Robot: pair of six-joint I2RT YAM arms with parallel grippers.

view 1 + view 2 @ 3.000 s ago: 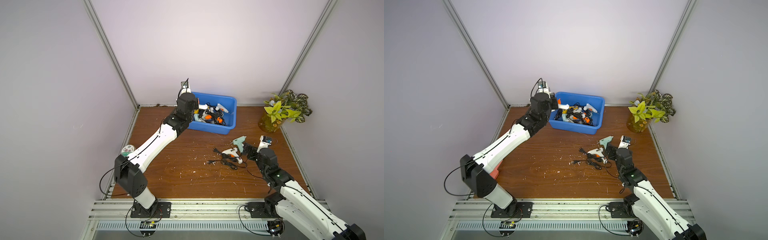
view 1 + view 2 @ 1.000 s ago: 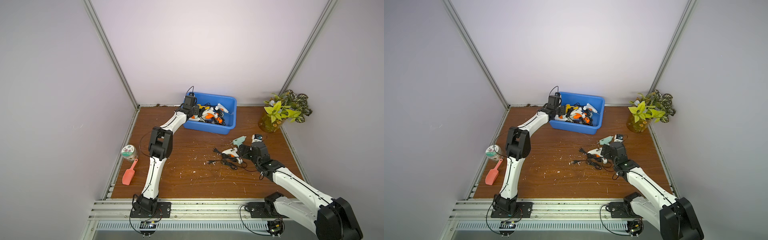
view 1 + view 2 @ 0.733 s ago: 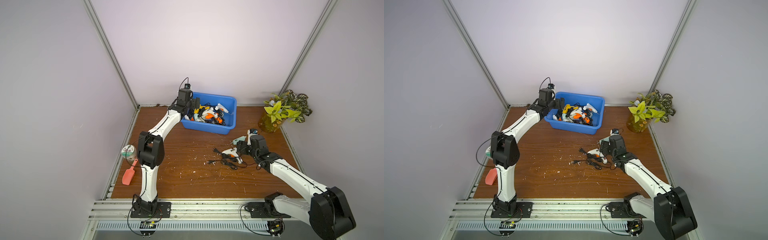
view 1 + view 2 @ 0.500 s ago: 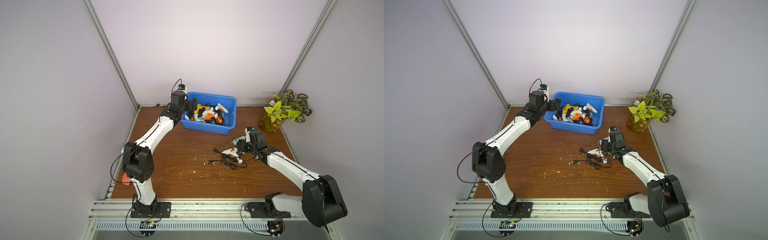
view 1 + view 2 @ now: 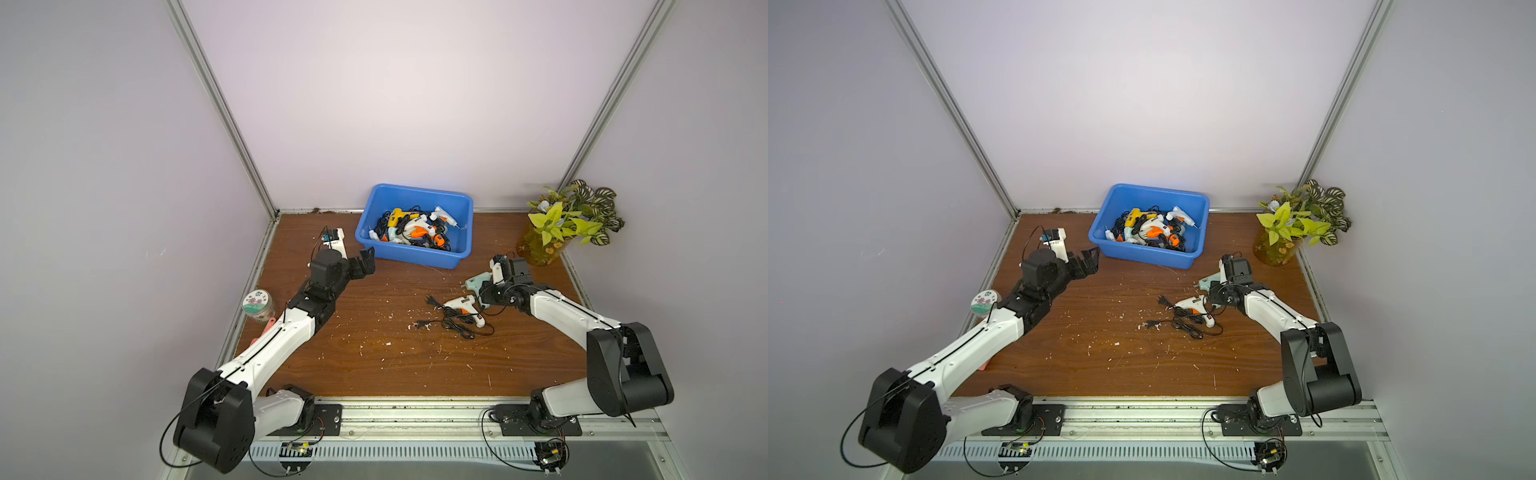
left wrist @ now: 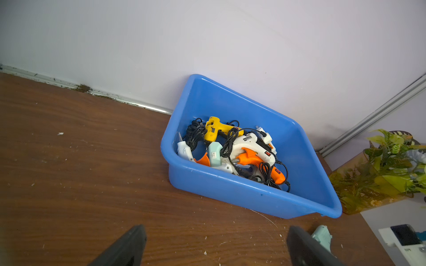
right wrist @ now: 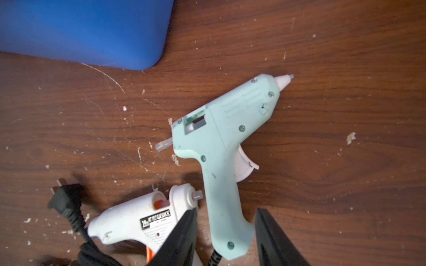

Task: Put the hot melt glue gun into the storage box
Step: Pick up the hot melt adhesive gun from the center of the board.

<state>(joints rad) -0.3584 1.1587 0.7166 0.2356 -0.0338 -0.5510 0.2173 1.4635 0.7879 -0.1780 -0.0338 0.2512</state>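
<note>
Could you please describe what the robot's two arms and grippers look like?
The left arm and right arm have white links with bulky black joints and thin black cables near the bases. The left gripper and right gripper have black, tapering fingers.

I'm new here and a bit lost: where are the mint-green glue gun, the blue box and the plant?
mint-green glue gun [image 7: 221,129], right wrist view, on its body
blue box [image 5: 409,257], in a top view, on its front wall
plant [image 5: 552,214], in a top view, on a yellow-green leaf
</note>
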